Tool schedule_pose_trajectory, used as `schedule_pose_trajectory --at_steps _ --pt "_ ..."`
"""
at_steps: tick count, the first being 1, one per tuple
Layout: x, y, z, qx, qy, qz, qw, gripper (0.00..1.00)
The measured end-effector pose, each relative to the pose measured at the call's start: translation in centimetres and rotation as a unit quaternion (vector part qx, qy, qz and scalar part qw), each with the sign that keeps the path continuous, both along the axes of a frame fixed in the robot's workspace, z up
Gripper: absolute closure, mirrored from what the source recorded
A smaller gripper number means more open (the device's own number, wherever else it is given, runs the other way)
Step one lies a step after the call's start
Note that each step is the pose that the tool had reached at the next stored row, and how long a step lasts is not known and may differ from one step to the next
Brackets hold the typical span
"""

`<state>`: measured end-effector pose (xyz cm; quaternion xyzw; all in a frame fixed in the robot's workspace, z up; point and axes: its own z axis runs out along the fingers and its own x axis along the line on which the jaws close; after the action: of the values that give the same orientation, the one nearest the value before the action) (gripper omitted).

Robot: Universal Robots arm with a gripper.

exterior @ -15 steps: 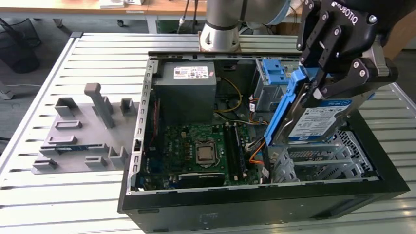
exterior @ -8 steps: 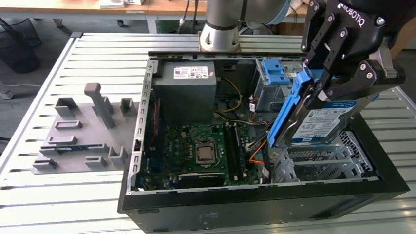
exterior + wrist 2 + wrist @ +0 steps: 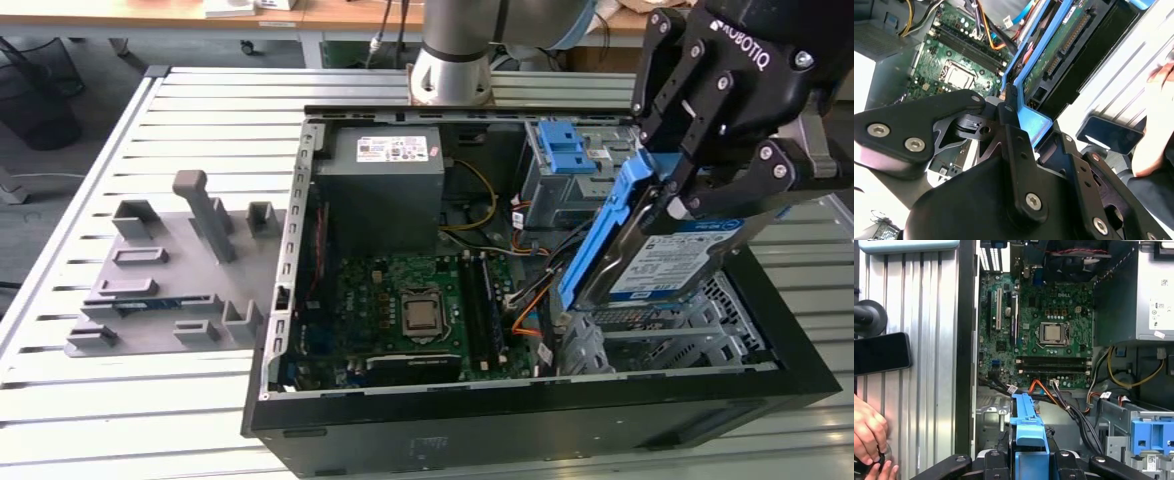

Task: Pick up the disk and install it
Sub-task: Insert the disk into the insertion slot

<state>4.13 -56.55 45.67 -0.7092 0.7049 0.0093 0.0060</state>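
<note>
One gripper (image 3: 677, 195), its fingers clamped on the blue bracket of the disk (image 3: 667, 262), holds it tilted, long axis sloping steeply down from the fingers, lower end just above the grey drive cage (image 3: 661, 338) inside the open computer case (image 3: 534, 405).

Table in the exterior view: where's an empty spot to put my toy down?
Bare slats lie on the table between the grey holder block and the edge nearest the camera, and again between that block and the far edge. Inside the computer case it is crowded: circuit board, cables and the disk held by the gripper.
</note>
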Motion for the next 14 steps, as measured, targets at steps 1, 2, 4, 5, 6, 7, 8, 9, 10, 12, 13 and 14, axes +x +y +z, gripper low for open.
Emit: schedule_pose_trajectory --at_steps 1,2,4,5,6,7,8,9,10,12,13,14 --pt "0.28 0.00 -0.08 0.0001 0.0002 0.000 1.0000 0.64" --pt "0.57 0.00 -0.18 0.0000 0.0005 0.000 1.0000 0.64" --pt "1.14 0.00 -0.34 0.0001 0.0012 0.000 1.0000 0.64" --pt "1.40 0.00 -0.40 0.0001 0.0017 0.000 1.0000 0.64" --pt "1.64 0.00 -0.44 0.0000 0.0023 0.000 1.0000 0.64" --pt "1.87 0.00 -0.50 0.0000 0.0030 0.000 1.0000 0.64" --pt "2.11 0.00 -0.55 0.0000 0.0037 0.000 1.0000 0.64" --pt "2.34 0.00 -0.60 0.0000 0.0043 0.000 1.0000 0.64" --pt "2.52 0.00 -0.63 0.0000 0.0051 0.000 1.0000 0.64" --pt "2.81 0.00 -0.68 0.0000 0.0063 -0.001 1.0000 0.64" --pt "2.98 0.00 -0.72 0.0000 0.0066 -0.001 1.0000 0.64" --pt "3.14 -0.01 -0.75 0.0001 0.0071 -0.001 1.0000 0.64"
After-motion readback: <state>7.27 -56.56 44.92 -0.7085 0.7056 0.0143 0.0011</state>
